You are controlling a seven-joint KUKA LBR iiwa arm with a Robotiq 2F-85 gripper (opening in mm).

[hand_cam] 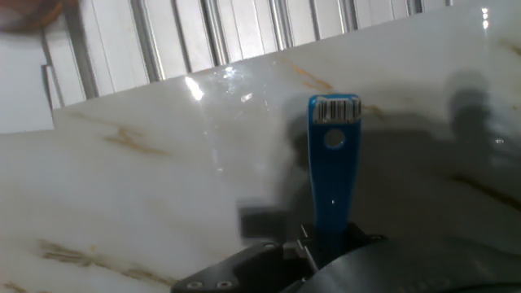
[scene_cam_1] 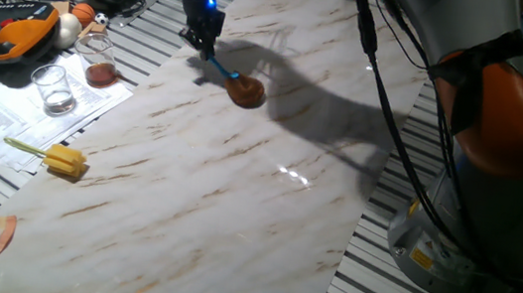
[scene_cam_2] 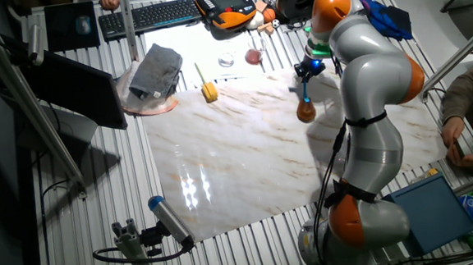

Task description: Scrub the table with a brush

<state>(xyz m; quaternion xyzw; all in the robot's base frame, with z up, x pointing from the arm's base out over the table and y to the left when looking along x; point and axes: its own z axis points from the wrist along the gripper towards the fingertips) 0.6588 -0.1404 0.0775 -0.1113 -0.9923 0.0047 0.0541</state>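
Claw [scene_cam_1: 200, 41] pinches the brush [scene_cam_1: 231, 77] by the upper end of its blue handle, so the reddish head trails below and beside it, resting on the table [scene_cam_1: 237, 184] for scrubbing. Yellow sponge stick [scene_cam_1: 52, 157] and glass cups [scene_cam_1: 53, 89] lie well apart, beyond the scrub zone.

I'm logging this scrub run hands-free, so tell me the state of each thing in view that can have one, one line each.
gripper: shut on the brush handle.
brush: held tilted, its head down on the table.
table: glossy, no visible wet patch or suds.
yellow sponge on a stick: lying flat on the table's edge, untouched.
empty glass: upright on the papers.
glass with reddish liquid: upright, partly filled.
grey cloth: crumpled, off the table.
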